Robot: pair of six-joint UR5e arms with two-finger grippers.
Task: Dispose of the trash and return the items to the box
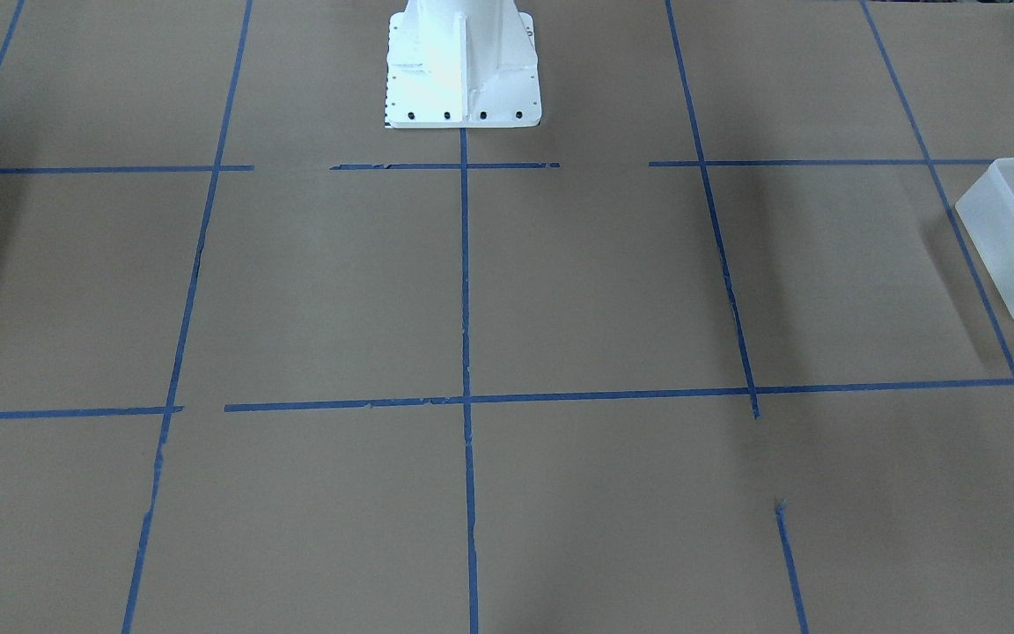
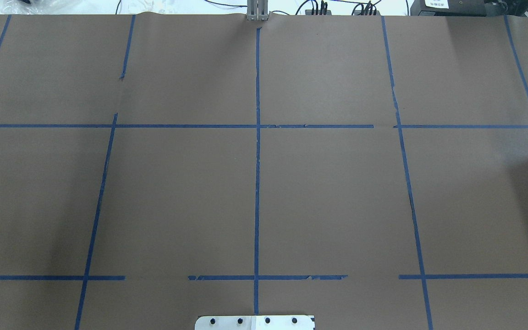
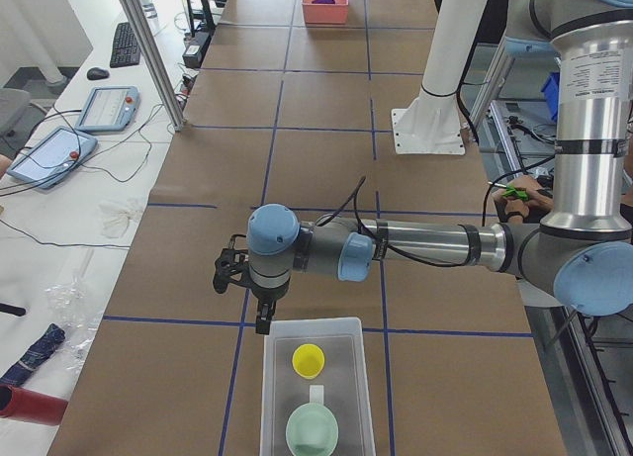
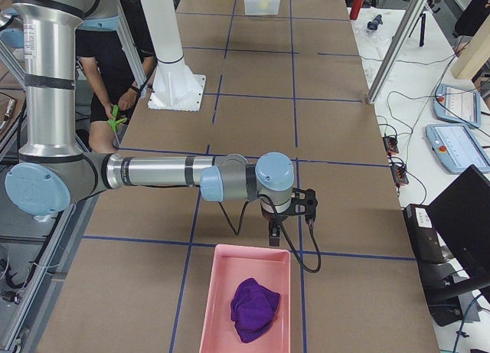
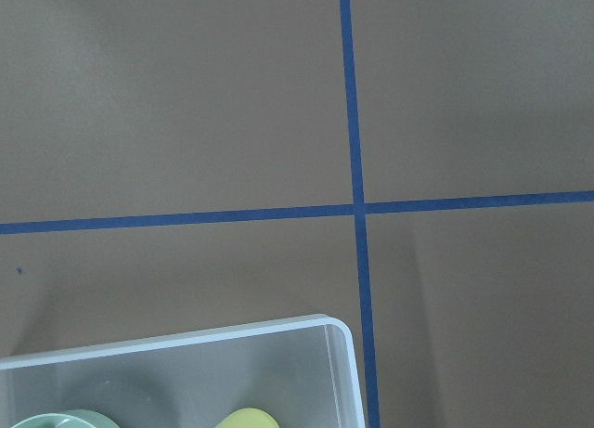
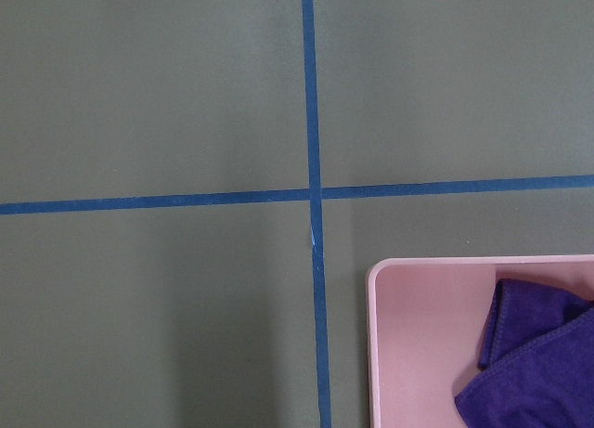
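Since yellow cup (image 3: pixel 309 359) is in box (image 3: pixel 341 369), 12 o'clock of mint bowl (image 3: pixel 313 431), prob done imo.
My left gripper (image 3: pixel 262 323), right gripper (image 4: pixel 274 236): apart or together, can't tell.

**Where I can pass**

Inside the frosted translucent white rectangular plastic bin (image 3: pixel 269 397) I see a small yellow tapered plastic cup (image 3: pixel 308 358) and a mint green bowl (image 3: pixel 312 431) crowding its floor. The left gripper (image 3: pixel 264 322) hangs just off the bin's pedestal-side end. From there to the white robot pedestal (image 1: pixel 463 70) I have bare brown paper tabletop (image 1: pixel 604 282).
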